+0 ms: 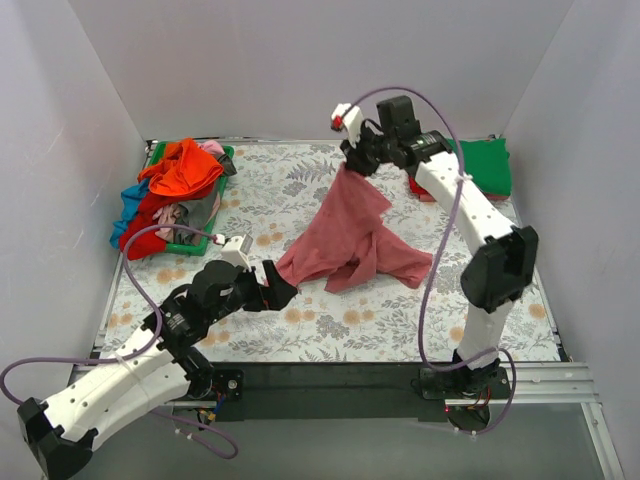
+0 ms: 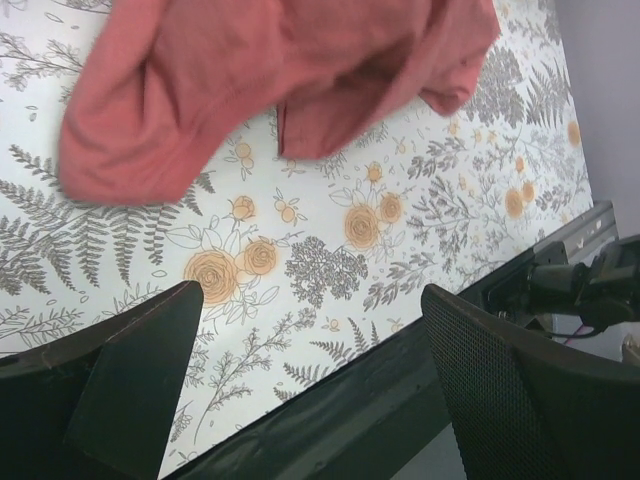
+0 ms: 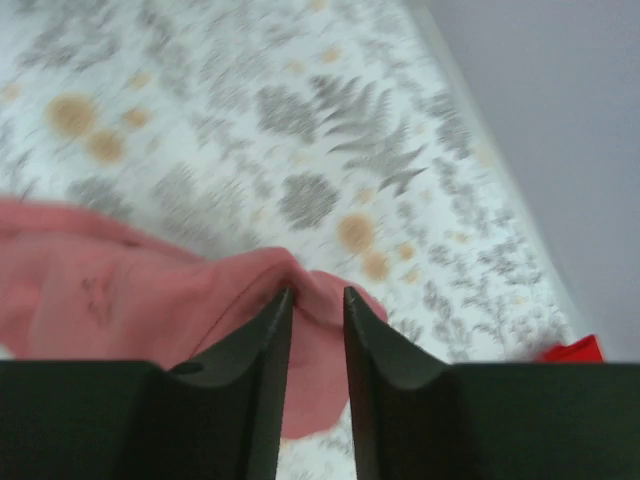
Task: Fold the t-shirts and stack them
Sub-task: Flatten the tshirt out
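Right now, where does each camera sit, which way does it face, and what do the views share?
Top external: above and behind the bases, looking down on the floral-printed table covering; left arm and right arm in view.
Left wrist: low by the near edge, facing across the covering at the dusty-rose fabric t-shirt; left gripper open.
Right wrist: raised, looking down; right gripper pinches that t-shirt.
Shared: all three show t-shirt and covering.
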Robot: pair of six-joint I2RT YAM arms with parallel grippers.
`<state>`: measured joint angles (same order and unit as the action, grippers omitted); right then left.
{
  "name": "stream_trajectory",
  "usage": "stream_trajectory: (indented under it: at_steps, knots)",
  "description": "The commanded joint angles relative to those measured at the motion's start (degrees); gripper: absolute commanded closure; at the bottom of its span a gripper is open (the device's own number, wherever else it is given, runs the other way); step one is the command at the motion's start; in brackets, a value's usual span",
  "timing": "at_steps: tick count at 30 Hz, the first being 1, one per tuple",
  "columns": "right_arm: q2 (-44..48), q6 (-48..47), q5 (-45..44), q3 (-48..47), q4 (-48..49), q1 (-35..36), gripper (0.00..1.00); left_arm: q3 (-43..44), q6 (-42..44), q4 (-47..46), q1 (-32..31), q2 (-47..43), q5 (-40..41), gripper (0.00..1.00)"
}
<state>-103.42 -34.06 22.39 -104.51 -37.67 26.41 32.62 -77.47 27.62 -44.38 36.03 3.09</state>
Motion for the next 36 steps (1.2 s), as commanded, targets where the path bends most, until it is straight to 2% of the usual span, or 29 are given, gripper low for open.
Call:
stream_trajectory:
  at_steps: [1, 3, 5, 6, 8, 9, 12, 13, 15, 19, 24, 28, 34, 36]
  knots:
    - [-8.7, 13.8, -13.7, -9.8, 15.7, 1.6, 0.62, 1.4, 2.4, -1.6, 0.0, 1.1, -5.1, 0.1]
    - [-10.0, 13.8, -16.1, -9.1, 15.8, 2.2, 0.42, 1.3, 2.9, -2.6, -0.1, 1.8, -6.3, 0.1]
    - [-7.9, 13.5, -15.4, -4.9, 15.3, 1.4, 0.39, 0.7, 3.3, -3.8, -0.1, 3.3, -6.5, 0.1]
    - [-6.1, 13.1, -14.5, 0.8, 15.3, 1.0, 0.37, -0.1, 3.3, -5.8, -0.1, 4.1, -6.8, 0.1]
    - [0.5, 11.0, -12.6, 6.7, 15.4, -1.0, 0.36, -0.7, 3.3, -8.2, -0.1, 7.9, -7.7, 0.11]
    - [3.1, 10.0, -8.8, 13.3, 15.2, -2.0, 0.33, -0.7, 3.4, -10.2, -0.1, 10.0, -7.9, 0.12]
    - [13.8, 4.6, 2.8, 22.5, 11.0, -7.0, 0.25, 1.6, 5.4, -12.1, -0.1, 19.9, -6.9, 0.14]
    - [18.2, 3.8, 4.9, 28.1, 9.6, -8.5, 0.24, 4.3, 7.9, -12.2, -0.1, 22.8, -6.2, 0.16]
    - [21.3, 2.8, 9.0, 32.7, 6.1, -12.0, 0.23, 8.3, 10.7, -12.7, -0.2, 32.3, -3.9, 0.17]
    - [25.5, 4.8, 10.8, 43.9, 5.7, -15.7, 0.25, 21.4, 16.9, -12.9, -1.6, 47.1, 1.8, 0.18]
    - [22.7, 8.7, 18.9, 44.6, 6.0, -18.2, 0.27, 31.9, 21.7, -11.5, -5.5, 59.0, 11.6, 0.18]
    - [16.9, 11.4, 22.9, 41.1, 5.9, -17.9, 0.31, 37.2, 23.1, -10.4, -6.2, 67.2, 14.9, 0.22]
    - [8.1, 13.1, 24.0, 34.9, 5.2, -17.0, 0.35, 41.5, 24.2, -10.4, -6.6, 71.9, 20.2, 0.27]
    - [6.5, 13.2, 24.0, 34.3, 5.0, -16.0, 0.35, 42.4, 24.5, -10.5, -6.6, 72.9, 22.2, 0.32]
